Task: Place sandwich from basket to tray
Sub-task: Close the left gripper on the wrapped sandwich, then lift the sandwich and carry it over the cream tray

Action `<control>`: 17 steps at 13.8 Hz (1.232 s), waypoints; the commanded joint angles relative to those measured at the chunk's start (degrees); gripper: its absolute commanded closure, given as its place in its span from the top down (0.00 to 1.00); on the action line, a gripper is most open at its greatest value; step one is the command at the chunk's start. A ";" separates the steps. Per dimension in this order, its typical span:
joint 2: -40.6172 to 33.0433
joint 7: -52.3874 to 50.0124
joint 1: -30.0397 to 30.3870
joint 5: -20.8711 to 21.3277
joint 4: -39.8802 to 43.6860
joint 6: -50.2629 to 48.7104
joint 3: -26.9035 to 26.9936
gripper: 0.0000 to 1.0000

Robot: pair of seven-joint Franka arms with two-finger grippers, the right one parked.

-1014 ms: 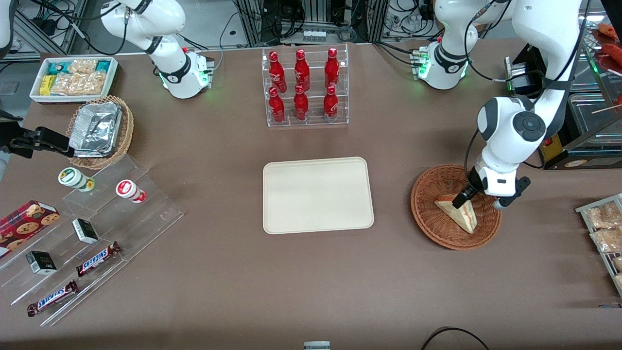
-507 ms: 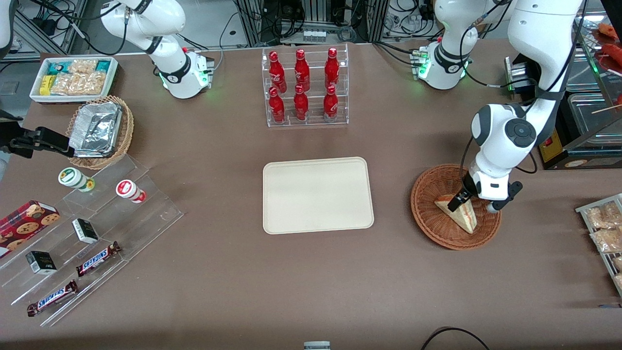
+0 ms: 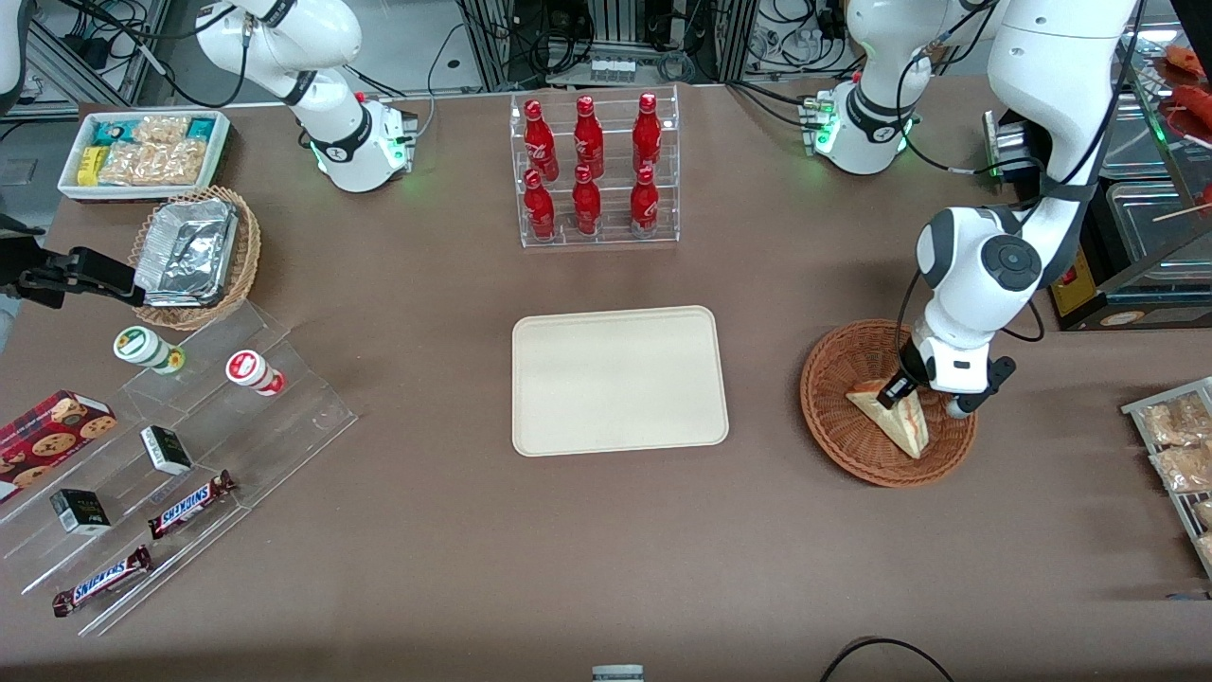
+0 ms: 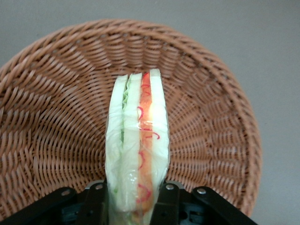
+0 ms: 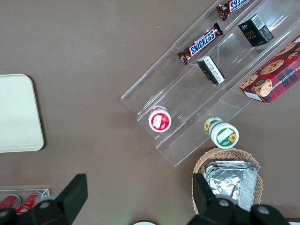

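Note:
The sandwich [image 3: 898,423], a pale wedge in clear wrap with red, orange and green layers [image 4: 138,136], sits in the round reddish-brown wicker basket [image 3: 838,440] toward the working arm's end of the table. My left gripper [image 3: 898,390] reaches down into the basket [image 4: 56,117], at the sandwich's end farther from the front camera. In the left wrist view the gripper [image 4: 133,199] has one black finger pressed against each bread face, shut on the sandwich. The cream rectangular tray [image 3: 619,379] lies flat at the table's middle, with nothing on it; its corner [image 5: 16,112] shows in the right wrist view.
A clear rack of red bottles [image 3: 594,170] stands farther from the front camera than the tray. A stepped acrylic stand [image 3: 189,445] with snack bars, boxes and cups, and a tan basket of foil trays [image 3: 194,256], lie toward the parked arm's end. Bagged snacks [image 3: 1179,445] lie beside the reddish-brown basket.
The left arm's wrist has swung and shifted slightly toward the tray's side over the basket, and the gripper has settled onto the sandwich. The sandwich stays in the basket.

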 commanded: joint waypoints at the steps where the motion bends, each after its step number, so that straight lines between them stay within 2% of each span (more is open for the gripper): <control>1: -6.76 0.78 -0.62 1.01 2.24 -9.77 -0.11 0.00; 4: -11.70 2.38 -2.37 1.01 11.97 -30.41 -1.42 0.00; 6: -10.05 1.94 -6.05 0.93 23.64 -44.74 -2.65 0.00; 8: -7.06 0.98 -11.75 0.93 31.23 -52.24 -2.83 0.00; 13: 0.75 -3.76 -26.26 1.19 36.25 -51.75 -2.74 0.00; 17: 12.00 -8.52 -32.51 2.23 46.36 -51.57 -2.66 0.00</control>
